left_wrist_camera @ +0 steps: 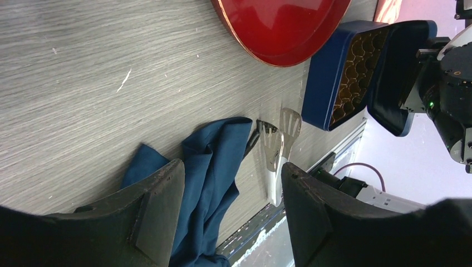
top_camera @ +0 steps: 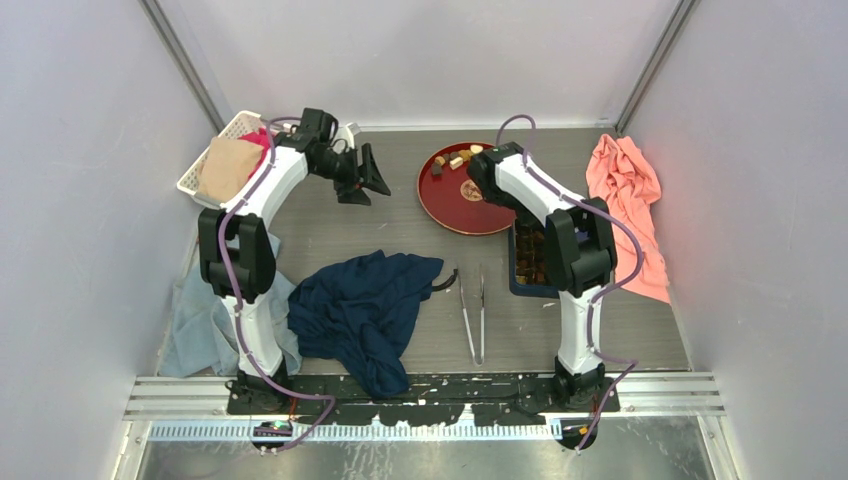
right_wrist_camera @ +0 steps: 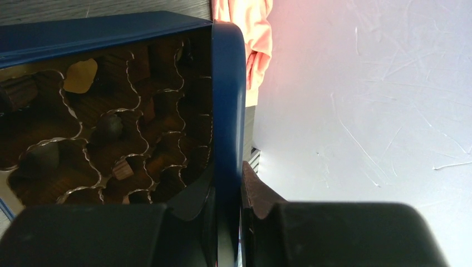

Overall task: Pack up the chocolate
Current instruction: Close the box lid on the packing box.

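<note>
Table (top_camera: 400, 230) with both arms on the near edge. Left gripper (top_camera: 363, 188) hangs over bare tabletop left of the red tray (top_camera: 450, 205), jaws spread wide, holding and touching nothing. Right gripper (right_wrist_camera: 225, 189) is clamped on the edge of the navy box's lid, holding it up beside the box. In the top view the right arm covers most of the box and the tray's right edge, so the grip shows only in the wrist view. Navy cloth (top_camera: 365, 310) is bunched between the arm bases, and the left wrist view looks down on it between the fingers. Salmon cloth (top_camera: 625, 200) lies by the right wall, just beyond the box. Pale blue cloth (top_camera: 205, 330) sits under the left arm. White basket (top_camera: 235, 130) in the far left corner holds tan and pink fabric. Metal tongs (top_camera: 472, 310) lie flat between the navy cloth and the box. Chocolate: a few pieces (top_camera: 455, 158) at the tray's far rim, and dark pieces (right_wrist_camera: 42, 158) in some of the box's wavy brown compartments; others look unfilled.
</note>
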Robot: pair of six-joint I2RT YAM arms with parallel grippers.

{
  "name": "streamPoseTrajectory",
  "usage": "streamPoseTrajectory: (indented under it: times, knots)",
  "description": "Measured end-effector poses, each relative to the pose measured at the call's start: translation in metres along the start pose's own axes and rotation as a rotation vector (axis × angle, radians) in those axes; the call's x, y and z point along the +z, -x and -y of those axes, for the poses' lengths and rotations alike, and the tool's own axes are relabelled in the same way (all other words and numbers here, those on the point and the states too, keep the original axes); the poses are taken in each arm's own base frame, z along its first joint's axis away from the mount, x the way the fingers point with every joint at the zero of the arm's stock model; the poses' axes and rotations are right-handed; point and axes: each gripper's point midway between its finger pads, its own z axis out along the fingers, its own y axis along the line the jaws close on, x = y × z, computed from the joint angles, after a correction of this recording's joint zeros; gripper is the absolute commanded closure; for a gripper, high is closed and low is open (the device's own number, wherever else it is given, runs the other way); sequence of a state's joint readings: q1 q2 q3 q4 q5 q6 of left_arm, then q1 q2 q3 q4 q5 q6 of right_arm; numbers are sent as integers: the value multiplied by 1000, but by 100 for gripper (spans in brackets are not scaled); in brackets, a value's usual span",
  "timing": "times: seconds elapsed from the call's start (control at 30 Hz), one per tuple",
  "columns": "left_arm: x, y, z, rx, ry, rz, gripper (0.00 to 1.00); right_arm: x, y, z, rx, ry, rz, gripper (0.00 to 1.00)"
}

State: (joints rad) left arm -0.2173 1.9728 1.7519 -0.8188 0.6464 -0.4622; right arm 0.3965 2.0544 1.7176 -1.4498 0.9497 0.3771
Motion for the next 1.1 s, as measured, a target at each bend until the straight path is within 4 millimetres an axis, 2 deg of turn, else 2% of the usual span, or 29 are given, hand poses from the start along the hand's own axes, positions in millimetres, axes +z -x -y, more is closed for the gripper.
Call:
streamPoseTrajectory:
  times: [0.17,0.4,0.63,0.7,0.87,1.1]
  knots:
    - [-1,0,-1,-3,1,-1,35,-1,1,-3,1,2,2,99]
    - [-2,0,-2,-3,3,-1,36,-4,5,-25,-42,5,8,99]
    - [-4,2,-8,-14,9,4,36,-11,4,-36,-74,11,22,95]
    - [-5,3,-9,-15,9,5,36,-14,4,-40,-86,11,28,91]
    - [-5,3,-9,-13,9,5,36,-17,1,-49,-117,7,31,72]
    - [-5,3,-9,-5,9,5,36,-19,-7,-72,-97,84,9,60]
